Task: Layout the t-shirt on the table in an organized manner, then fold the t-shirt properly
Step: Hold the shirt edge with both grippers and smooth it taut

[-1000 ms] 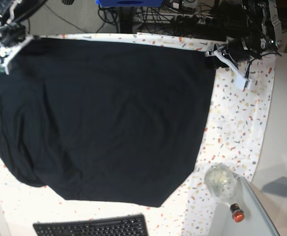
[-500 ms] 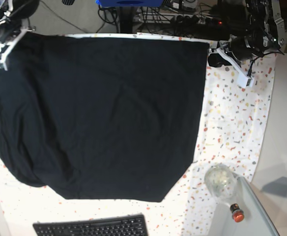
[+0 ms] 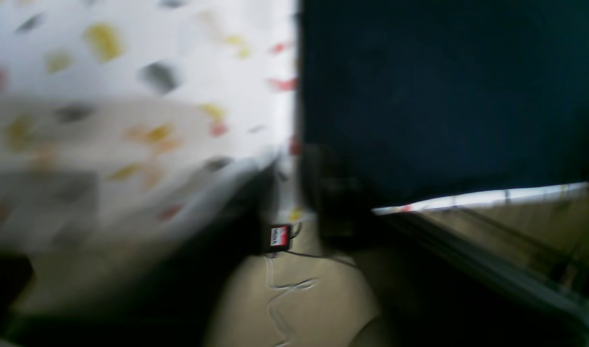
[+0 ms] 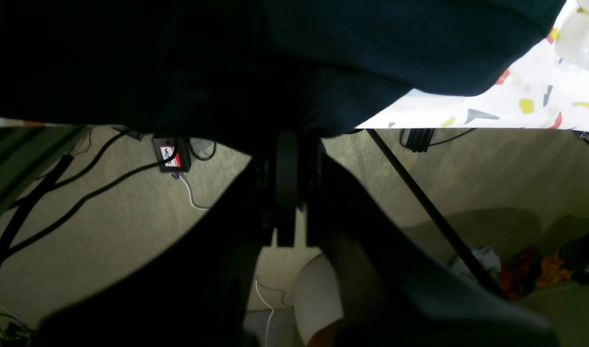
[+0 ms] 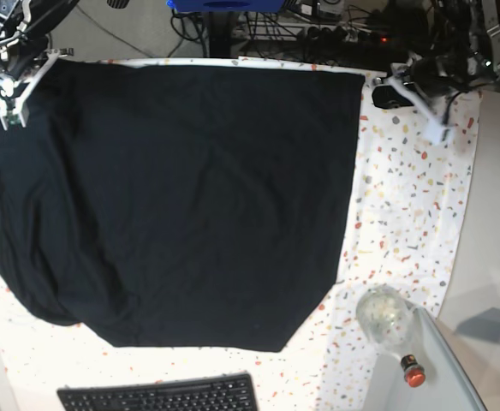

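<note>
The plain black soft-fabric t-shirt [image 5: 181, 197] lies spread on the white speckled worktop [image 5: 413, 214]. At 10 o'clock, the right gripper [image 5: 10, 90] has its jaws clamped on the t-shirt's corner. At 2 o'clock, the left gripper [image 5: 425, 107] sits clear of the fabric, its jaw state blurred beyond telling.

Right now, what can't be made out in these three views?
- Left pincer: motion-blurred in base and left wrist views; jaw gap unreadable.
- Right pincer: its grip is hidden by the t-shirt in the right wrist view.
- T-shirt's left side: cut off by base frame edge.
- Keyboard: cropped at the bottom.
</note>
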Tool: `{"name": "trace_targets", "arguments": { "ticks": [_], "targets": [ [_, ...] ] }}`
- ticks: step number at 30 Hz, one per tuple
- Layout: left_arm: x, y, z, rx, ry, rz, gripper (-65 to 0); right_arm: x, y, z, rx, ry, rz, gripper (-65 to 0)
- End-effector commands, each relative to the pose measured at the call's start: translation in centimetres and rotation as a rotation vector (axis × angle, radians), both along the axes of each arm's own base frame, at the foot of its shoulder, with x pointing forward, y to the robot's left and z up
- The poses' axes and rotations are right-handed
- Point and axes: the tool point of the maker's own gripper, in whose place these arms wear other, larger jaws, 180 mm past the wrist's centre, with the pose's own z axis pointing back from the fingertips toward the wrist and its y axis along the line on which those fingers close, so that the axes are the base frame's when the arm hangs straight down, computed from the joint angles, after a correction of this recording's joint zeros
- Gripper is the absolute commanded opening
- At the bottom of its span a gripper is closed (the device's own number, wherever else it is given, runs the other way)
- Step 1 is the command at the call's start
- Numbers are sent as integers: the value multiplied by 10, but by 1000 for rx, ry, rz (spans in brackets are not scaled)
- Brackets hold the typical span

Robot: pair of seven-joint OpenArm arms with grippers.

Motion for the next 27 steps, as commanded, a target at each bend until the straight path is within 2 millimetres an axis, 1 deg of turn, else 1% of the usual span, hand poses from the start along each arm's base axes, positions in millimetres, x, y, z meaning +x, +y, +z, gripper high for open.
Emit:
{"name": "trace_targets", "arguments": {
  "ticks": [1, 3, 4, 5, 6, 8, 11, 13, 16, 18, 25, 27],
  "targets": [
    [4, 9, 8, 14, -29, 10, -308, 3, -5, 5, -19, -17, -1, -650],
    [1, 13, 8, 17, -26, 22, -128, 4, -5, 5, -19, -18, 0, -650],
    [1, 12, 8, 15, -27, 17, -59, 5, -5, 5, -18, -20, 1, -650],
    [2, 8, 8, 10, -29, 5, -13, 5, -5, 5, -18, -21, 1, -650],
    [3, 4, 8, 2, -33, -14, 0, 5, -5, 5, -18, -21, 1, -650],
    [4, -10, 6, -21, -42, -67, 0, 5, -5, 5, -18, -21, 3, -650],
    [14, -25, 4, -51, -60, -75, 0, 5, -5, 5, -18, -23, 3, -650],
    [13, -29, -5, -76, -41, -54, 0, 5, -5, 5, -18, -23, 3, -650],
    [10, -28, -24, -110, 9, -13, 0, 5, -5, 5, -18, -23, 3, -650],
    [9, -29, -32, -127, 32, 1, 0, 5, -5, 5, -18, -22, 2, -650],
    [1, -80, -41, -189, 76, -140, 0, 5, -5, 5, -18, -22, 2, -650],
    [-1, -89, -42, -201, 84, -164, 0, 5, -5, 5, -18, -22, 2, -650]
  ]
}}
